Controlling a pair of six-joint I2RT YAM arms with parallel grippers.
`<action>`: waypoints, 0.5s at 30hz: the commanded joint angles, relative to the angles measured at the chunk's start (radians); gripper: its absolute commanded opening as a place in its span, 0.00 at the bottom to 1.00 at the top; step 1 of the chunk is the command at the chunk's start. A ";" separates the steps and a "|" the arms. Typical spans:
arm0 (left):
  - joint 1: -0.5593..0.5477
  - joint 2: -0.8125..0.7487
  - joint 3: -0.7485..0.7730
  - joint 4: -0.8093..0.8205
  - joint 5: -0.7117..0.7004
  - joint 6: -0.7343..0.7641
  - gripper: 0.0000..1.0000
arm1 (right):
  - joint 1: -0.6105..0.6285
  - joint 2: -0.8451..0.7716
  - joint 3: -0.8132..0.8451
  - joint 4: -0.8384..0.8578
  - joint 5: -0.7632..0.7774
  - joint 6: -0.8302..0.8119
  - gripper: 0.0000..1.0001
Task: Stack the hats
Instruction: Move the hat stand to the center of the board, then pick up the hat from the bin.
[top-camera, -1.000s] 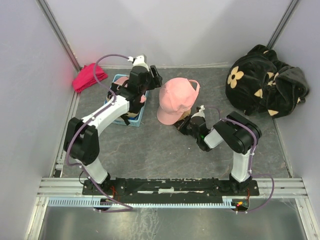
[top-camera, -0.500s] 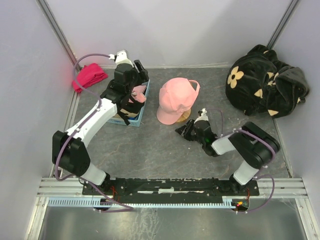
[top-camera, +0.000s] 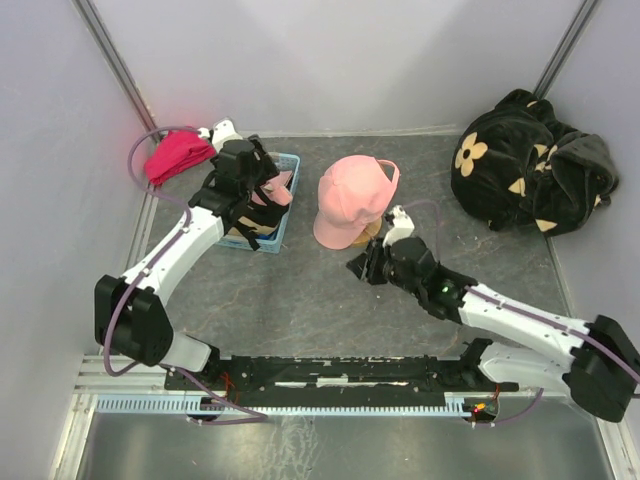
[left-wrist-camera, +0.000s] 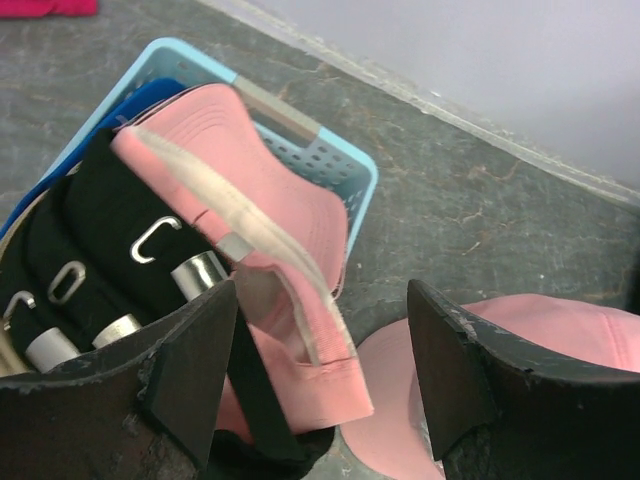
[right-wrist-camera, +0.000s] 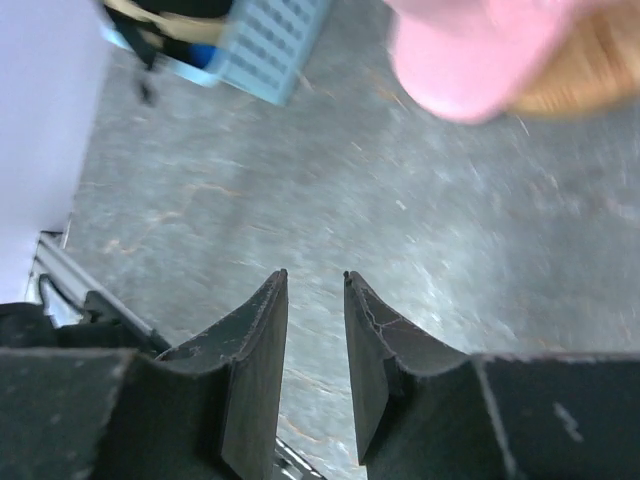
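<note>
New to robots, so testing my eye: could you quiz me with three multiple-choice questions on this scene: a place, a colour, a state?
1. Which gripper hangs over the blue basket? A left; B right; C neither.
2. What colour is the cap at mid-table? A green; B pink; C white.
3. The left gripper has its jaws: A shut on a cap; B shut, empty; C wide open.
Answers: 1 A, its wrist view looks down into the basket; 2 B, plainly pink from above; 3 C, a wide gap shows between them.
</note>
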 joint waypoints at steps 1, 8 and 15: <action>0.032 -0.041 -0.028 -0.007 -0.035 -0.102 0.76 | 0.046 -0.019 0.281 -0.301 0.038 -0.205 0.38; 0.067 -0.061 -0.086 0.002 -0.031 -0.155 0.76 | 0.082 0.265 0.696 -0.373 -0.021 -0.343 0.42; 0.102 -0.094 -0.147 0.033 -0.019 -0.178 0.74 | 0.087 0.578 1.037 -0.405 -0.011 -0.408 0.45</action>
